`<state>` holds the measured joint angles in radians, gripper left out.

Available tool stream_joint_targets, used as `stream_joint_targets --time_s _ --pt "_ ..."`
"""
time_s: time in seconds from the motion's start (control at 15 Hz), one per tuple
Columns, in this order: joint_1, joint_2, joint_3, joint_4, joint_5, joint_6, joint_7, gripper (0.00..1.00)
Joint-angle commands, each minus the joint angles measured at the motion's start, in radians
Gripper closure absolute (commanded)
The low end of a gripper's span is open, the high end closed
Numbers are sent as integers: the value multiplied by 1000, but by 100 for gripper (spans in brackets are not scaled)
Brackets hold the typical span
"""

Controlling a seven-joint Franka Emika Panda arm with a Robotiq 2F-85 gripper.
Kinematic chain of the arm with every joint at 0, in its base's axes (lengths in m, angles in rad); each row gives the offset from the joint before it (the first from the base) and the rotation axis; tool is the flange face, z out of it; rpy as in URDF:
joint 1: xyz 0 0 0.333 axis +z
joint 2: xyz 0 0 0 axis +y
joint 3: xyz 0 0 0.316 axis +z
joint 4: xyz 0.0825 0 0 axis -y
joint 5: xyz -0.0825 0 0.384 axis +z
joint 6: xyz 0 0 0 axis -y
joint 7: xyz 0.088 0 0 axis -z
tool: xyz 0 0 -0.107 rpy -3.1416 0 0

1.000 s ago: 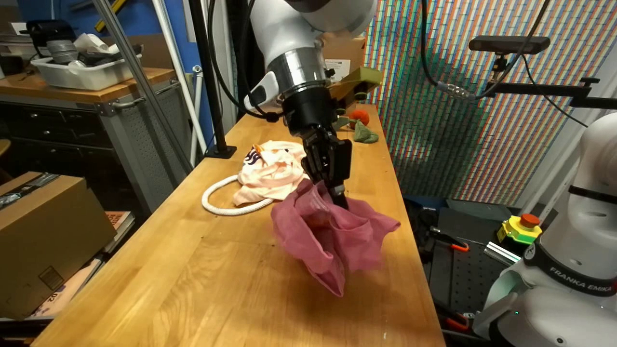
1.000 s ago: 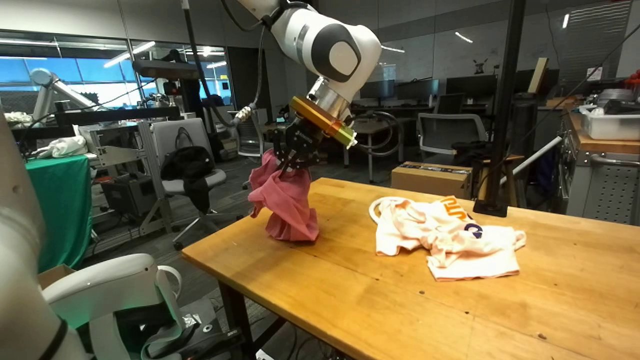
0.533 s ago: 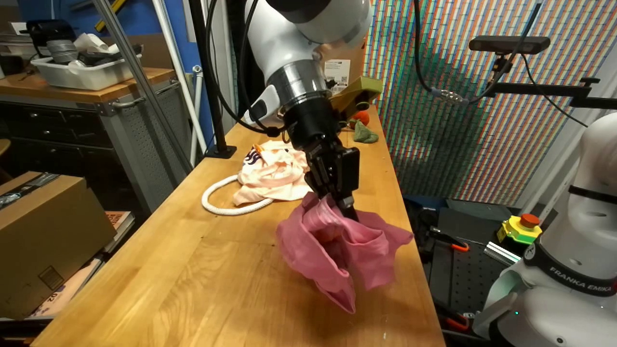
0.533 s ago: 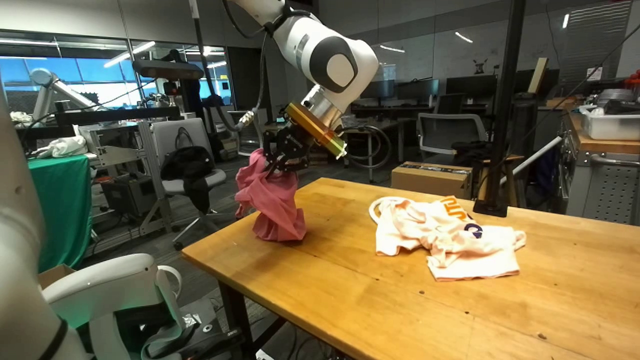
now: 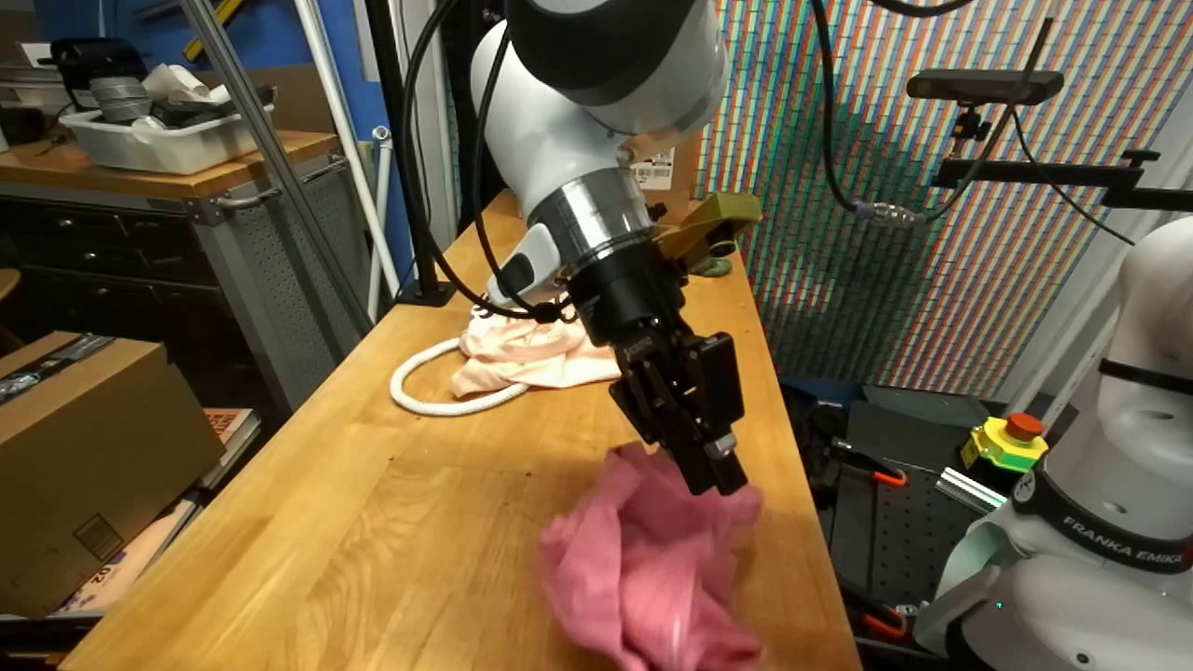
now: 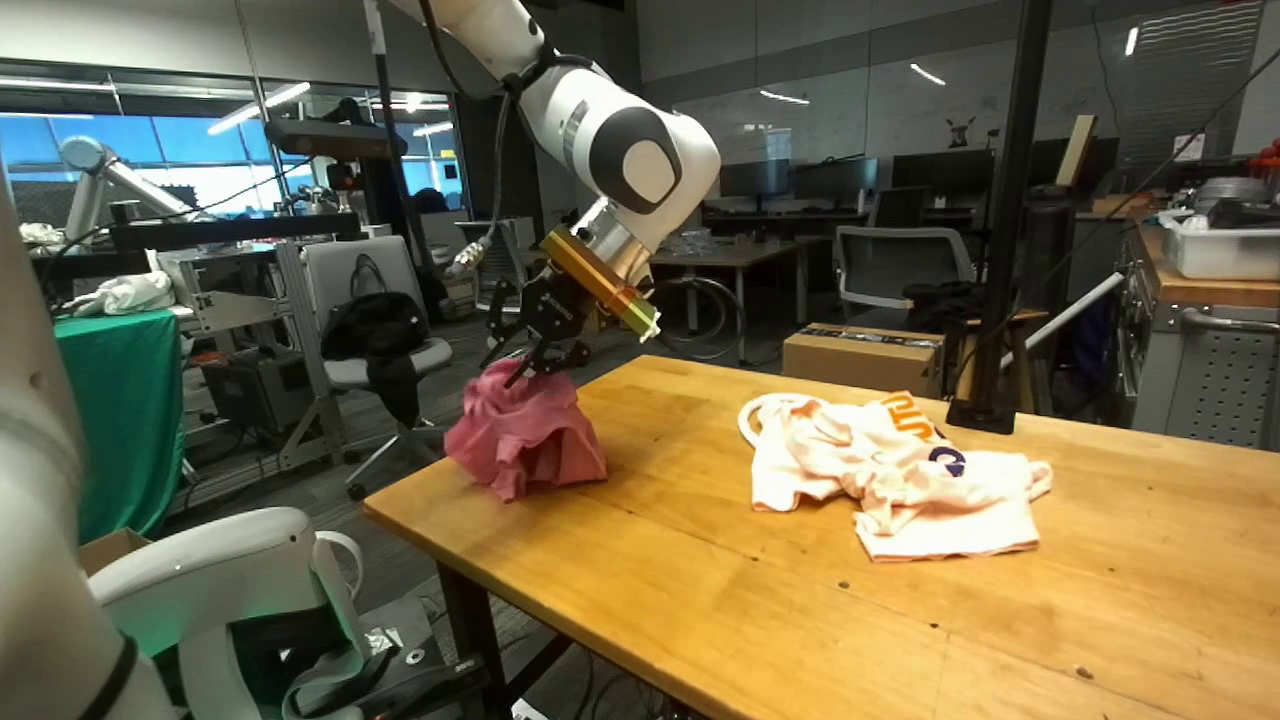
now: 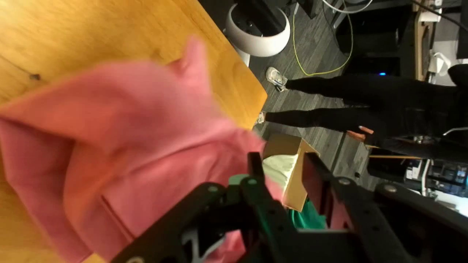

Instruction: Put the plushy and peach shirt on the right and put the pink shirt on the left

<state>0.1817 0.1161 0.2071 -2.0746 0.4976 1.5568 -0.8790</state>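
On table, in an exterior view: left shirt near corner, gripper at its top; right shirt well apart, rope loop against it.

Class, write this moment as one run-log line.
jaws: open | pink shirt: bunched beneath jaws, contact unclear | peach shirt: rumpled on wooden table, apart from pink shirt

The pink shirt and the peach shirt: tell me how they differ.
The pink shirt is bunched into a tall heap; the peach shirt lies lower, more spread out. The peach shirt shows orange and dark print; the pink shirt shows none here. The open gripper is close over the pink shirt, well apart from the peach shirt. Both are rumpled cloth.
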Motion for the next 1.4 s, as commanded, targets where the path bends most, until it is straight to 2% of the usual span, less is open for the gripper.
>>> stream_joint_targets --time_s 0.0,0.27,0.33,0.6,0.8,1.07,1.33 --pt "5 -115 5 -121 -54 10 23 34" --pt "3 -300 -7 -284 -122 3 65 3" --pt "5 -349 -12 -319 -131 -1 69 0" --pt "11 -537 -39 -402 -207 -7 104 0" --pt "4 -625 -66 -416 -320 31 127 0" --pt "-20 -630 -123 -374 -471 147 171 0" --pt "-56 -543 -155 -312 -614 356 255 0"
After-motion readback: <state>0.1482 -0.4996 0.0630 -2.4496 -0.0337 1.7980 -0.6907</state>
